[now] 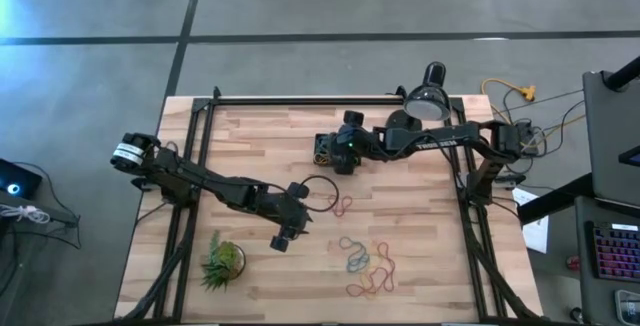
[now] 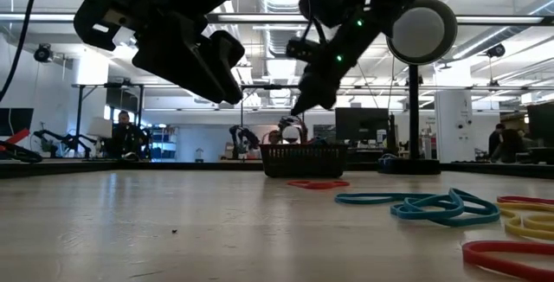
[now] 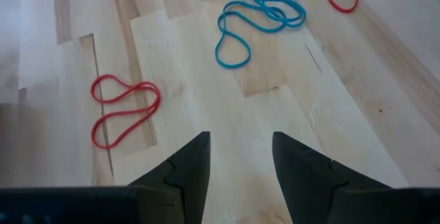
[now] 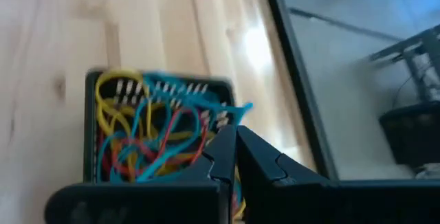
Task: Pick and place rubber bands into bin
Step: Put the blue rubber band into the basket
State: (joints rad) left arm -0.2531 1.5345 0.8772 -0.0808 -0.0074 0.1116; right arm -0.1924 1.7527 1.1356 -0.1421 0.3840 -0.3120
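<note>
- Pale butcher-block wood makes up my counter (image 1: 420, 236), which sits on a grey concrete floor, with an open workshop visible beyond it in the low view.
- My left tool (image 3: 240, 165) hangs above the counter near its middle, jaws parted and empty, with bare wood showing between its two dark fingers (image 3: 192, 165).
- Just ahead of that tool lies a red rubber band (image 3: 124, 107) folded into a loose figure-of-eight; farther off are tangled blue rubber bands (image 3: 258, 18), with yellow and red loops beyond them.
- From above, the loose rubber bands (image 1: 365, 266) are scattered toward the counter's near edge, right of a small spiky green plant (image 1: 222, 262).
- My right tool (image 4: 230, 148) is poised over the small black ribbed bin (image 1: 328, 148), its jaws pressed together; a blue rubber band is gripped at their tips.
- Near the counter's far edge, the bin holds a tangle of yellow, blue, red and orange bands (image 4: 151, 141).
- A black desk lamp with a round shade (image 1: 428, 101) stands at the far edge, close beside the right arm.
</note>
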